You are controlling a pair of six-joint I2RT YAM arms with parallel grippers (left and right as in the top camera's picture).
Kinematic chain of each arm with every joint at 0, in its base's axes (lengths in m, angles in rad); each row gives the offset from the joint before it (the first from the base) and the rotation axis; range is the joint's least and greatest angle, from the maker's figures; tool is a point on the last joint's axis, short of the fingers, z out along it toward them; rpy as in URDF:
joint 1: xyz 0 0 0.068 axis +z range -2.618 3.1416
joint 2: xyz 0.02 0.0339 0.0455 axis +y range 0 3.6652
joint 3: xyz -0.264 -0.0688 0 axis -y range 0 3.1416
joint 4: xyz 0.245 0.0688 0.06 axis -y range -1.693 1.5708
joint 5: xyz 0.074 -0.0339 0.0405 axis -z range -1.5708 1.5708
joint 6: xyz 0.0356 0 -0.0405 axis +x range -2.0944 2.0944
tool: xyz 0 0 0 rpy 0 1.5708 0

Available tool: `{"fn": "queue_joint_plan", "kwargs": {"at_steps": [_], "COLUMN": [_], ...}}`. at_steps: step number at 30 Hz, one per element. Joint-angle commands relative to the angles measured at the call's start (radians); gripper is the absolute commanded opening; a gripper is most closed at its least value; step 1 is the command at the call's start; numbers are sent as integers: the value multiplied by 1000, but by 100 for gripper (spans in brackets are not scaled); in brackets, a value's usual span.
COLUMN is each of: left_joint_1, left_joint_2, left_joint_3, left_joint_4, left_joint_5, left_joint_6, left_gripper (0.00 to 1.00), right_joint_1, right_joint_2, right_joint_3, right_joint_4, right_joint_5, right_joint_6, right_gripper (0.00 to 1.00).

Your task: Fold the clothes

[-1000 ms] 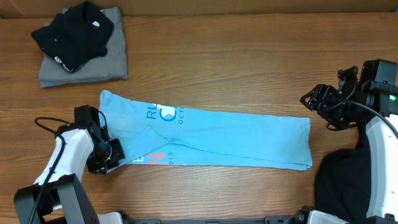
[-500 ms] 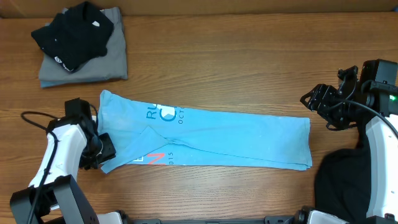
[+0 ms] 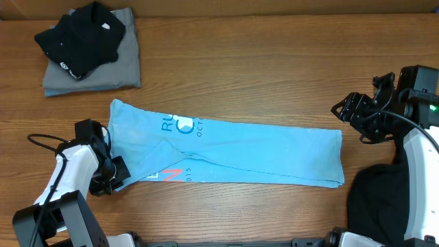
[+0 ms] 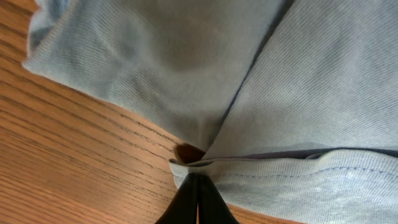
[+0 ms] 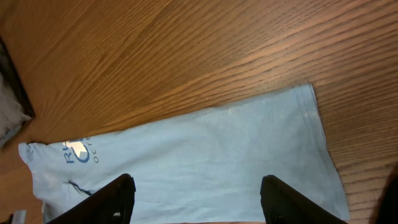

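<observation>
1. Item under work: the light blue short-sleeved cotton T-shirt with printed lettering (image 3: 233, 154) lies at the middle of the brown wooden table (image 3: 274, 62). It is folded lengthwise into a long, narrow band running left to right.
2. Done, in my judgement: the lengthwise folds. The band lies mostly flat, with a diagonal crease near its left end.
3. Left to do, in my judgement: folding the band across its length into a compact packet, then stacking it.
4. Finished pile, far left: a crumpled black cotton garment (image 3: 79, 38) rests on a neatly folded grey garment (image 3: 116, 72), well apart from the shirt.
5. Left gripper (image 4: 196, 186): fingers pressed together at the shirt's near-left hem. Whether cloth is caught between them cannot be told.
6. Right gripper (image 3: 348, 113): fingers spread and holding nothing, poised just beyond the band's right end.
7. Near right: a dark mass beside the right arm, not identifiable.
</observation>
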Motion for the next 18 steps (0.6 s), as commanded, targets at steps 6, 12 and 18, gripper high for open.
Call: {"fn": "queue_joint_plan", "kwargs": {"at_steps": [6, 12, 18], "left_joint_1": [8, 8, 9], "left_joint_2": [1, 1, 2], "left_joint_3": [115, 199, 114], "left_joint_4": [-90, -182, -97], "left_joint_5": [26, 20, 20], "left_joint_6": [7, 24, 23], "left_gripper": [4, 4, 39], "right_joint_1": [-3, -3, -3], "right_joint_2": [-11, -11, -11], "right_joint_3": [15, 15, 15], "right_joint_4": [7, 6, 10], "right_joint_5": [-8, -8, -5], "right_joint_6": [6, 6, 6], "right_gripper": [68, 68, 68]}}
